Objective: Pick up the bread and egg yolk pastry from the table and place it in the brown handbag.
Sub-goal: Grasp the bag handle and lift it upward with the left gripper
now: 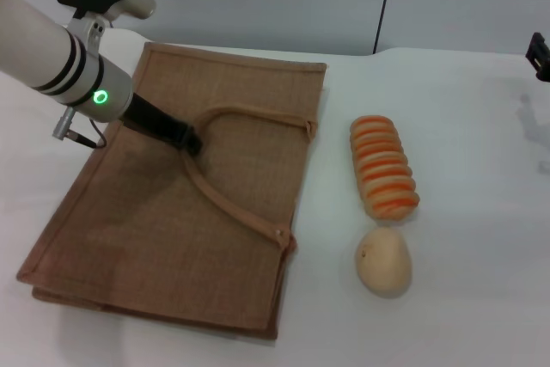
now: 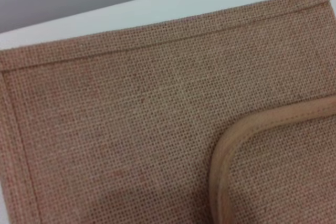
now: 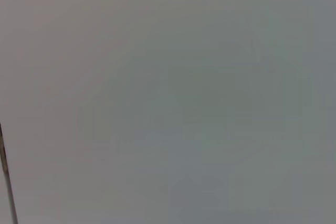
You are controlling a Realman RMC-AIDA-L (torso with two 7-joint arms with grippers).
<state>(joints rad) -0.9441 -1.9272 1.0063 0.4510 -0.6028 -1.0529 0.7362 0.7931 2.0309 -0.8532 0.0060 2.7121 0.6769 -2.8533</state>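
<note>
Table [image 1: 481,212]: plain white surface, fills most of the head view.
Brown handbag [image 1: 129,238]: lies flat on the left half of the table, woven jute face up, stitched border running round the edge. Mouth edge faces right, toward the foods.
Handle [image 1: 236,208]: 1 tan strap visible, arched across the upper face of the bag, both ends fixed near the right edge. The left wrist view shows the curve of the strap [image 2: 236,145] on the weave, with the bag's far corner seam beside the table.
Left gripper [image 1: 191,137]: at the end of the white arm reaching in from the far left, low over the middle of the bag. Dark fingers sit at the top of the handle's arch, touching or just at the strap. Cannot tell whether the claw is open, closed or pinching the strap; the tips are too dark to read.
Bread [image 1: 383,167]: striped orange and pale loaf, on the table right of the bag, lying lengthwise far to near. Apart from the bag.
Egg yolk pastry [image 1: 383,260]: smooth pale bun, on the table just near of the loaf's near end, small gap or bare contact, cannot tell which.
Right gripper [image 1: 539,55]: only a dark piece shows at the far right edge, well apart from the foods. Fingers not readable.
Right wrist view: blank grey-white field, with a thin dark line at 1 edge.
</note>
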